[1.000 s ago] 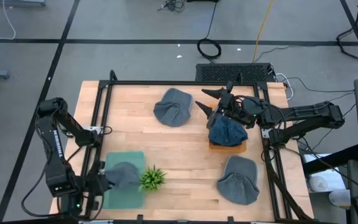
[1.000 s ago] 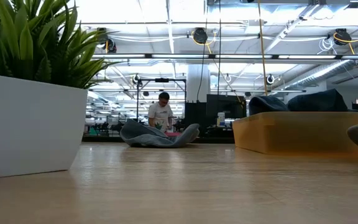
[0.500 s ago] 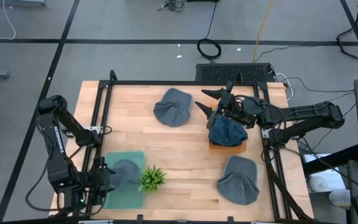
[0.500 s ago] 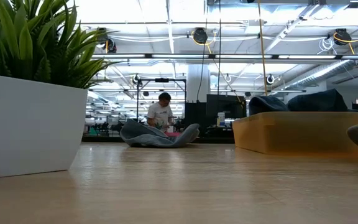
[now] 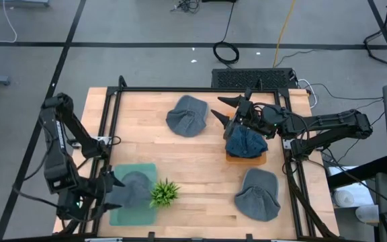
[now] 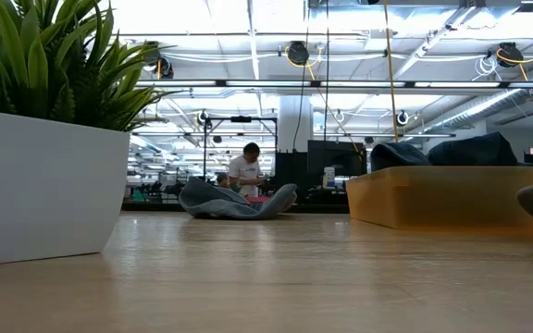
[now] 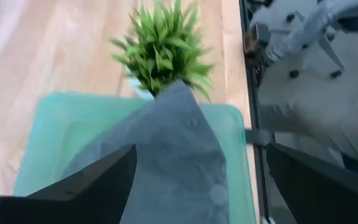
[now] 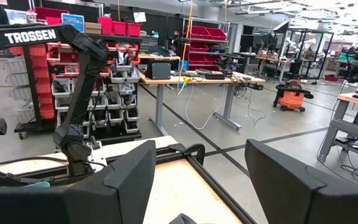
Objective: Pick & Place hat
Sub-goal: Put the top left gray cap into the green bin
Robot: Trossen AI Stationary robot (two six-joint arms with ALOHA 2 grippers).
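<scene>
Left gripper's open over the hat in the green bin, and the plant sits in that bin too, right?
Not quite. The left gripper is open at the hat in the green bin, but the plant stands on the bare table beside the bin's edge, not in it. The high view shows this.

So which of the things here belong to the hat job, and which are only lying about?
Belong to the job:
- hat in the green bin
- green bin
- hat in the orange bin
- orange bin
- two hats lying on the table
- left tool, open
- right tool, open

Just lying about:
- potted plant
</scene>
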